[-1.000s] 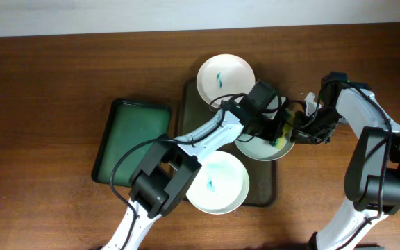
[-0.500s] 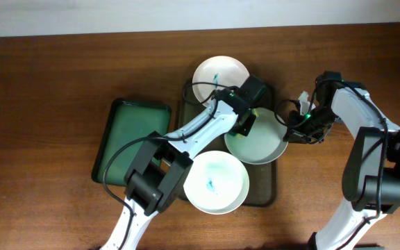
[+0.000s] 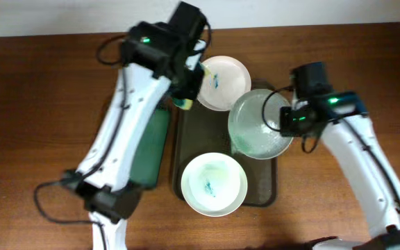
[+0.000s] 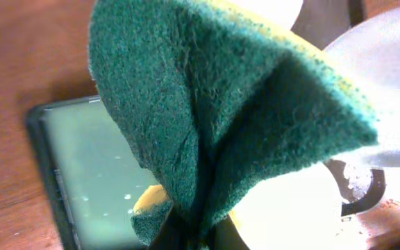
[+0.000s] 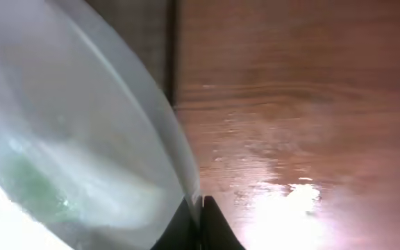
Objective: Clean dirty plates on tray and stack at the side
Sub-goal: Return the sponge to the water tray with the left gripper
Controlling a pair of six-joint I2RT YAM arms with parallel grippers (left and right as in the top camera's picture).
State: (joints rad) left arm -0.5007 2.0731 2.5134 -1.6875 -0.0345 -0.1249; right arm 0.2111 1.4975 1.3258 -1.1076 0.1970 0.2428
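**Sponge off the plate — time to carry it aside**

Compared with half a second ago, the left gripper [image 3: 187, 94] has pulled away from the middle plate. It now hangs up-left over the narrow bright green tray [image 4: 89, 153], clenched on the folded green-and-yellow scouring sponge [image 4: 221, 118]. The right gripper [image 3: 287, 119] pinches the rim of that round white shallow plate [image 3: 255, 128], which seems lifted above the large dark olive-brown tray [image 3: 186, 139]. It is blurred, but I see no teal smear. So this wiping looks finished, and stacking at the side should follow. Two more wait — the far plate [image 3: 222, 82] and the near plate [image 3: 214, 184], each with a teal mark.
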